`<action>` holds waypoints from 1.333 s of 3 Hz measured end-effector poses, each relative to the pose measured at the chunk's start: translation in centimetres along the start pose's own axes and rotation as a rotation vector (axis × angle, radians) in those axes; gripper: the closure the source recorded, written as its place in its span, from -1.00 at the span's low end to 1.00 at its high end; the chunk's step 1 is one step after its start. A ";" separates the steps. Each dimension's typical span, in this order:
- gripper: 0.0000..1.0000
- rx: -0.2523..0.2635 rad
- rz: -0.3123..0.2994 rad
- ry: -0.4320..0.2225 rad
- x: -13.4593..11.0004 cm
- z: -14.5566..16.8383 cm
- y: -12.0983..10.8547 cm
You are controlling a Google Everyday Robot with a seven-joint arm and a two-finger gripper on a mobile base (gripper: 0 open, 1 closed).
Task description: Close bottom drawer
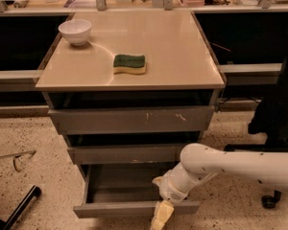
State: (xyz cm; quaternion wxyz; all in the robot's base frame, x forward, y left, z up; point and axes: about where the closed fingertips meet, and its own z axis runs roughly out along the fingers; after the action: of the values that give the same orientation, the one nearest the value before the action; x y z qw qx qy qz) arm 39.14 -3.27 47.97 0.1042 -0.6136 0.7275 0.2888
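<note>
Three grey drawers stack under the beige-topped cabinet [173, 51], and all three stand pulled out, the bottom drawer [115, 209] furthest over the speckled floor [33, 181], its shallow tray bare. My white arm [230, 164] reaches in from the right, with the gripper [162, 215] hanging at the drawer's front edge, right of centre. It is open, and it appears to hold nothing. I judge the metal drawer stiff, light while bare, and free on its runners. A flat push near the middle of the plain front should serve, since an off-centre shove could rack it.
</note>
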 end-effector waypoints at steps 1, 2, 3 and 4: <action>-1.00 -0.032 -0.008 -0.093 2.2 5.5 -1.7; -1.00 -0.111 0.011 -0.178 4.5 10.6 -1.5; -1.00 -0.151 0.029 -0.193 5.1 12.8 -0.4; -1.00 -0.149 0.028 -0.192 5.1 12.7 -0.4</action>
State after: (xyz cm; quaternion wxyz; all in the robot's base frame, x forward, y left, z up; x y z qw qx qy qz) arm 35.85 -0.57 34.99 0.1233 -0.5788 0.6992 0.4010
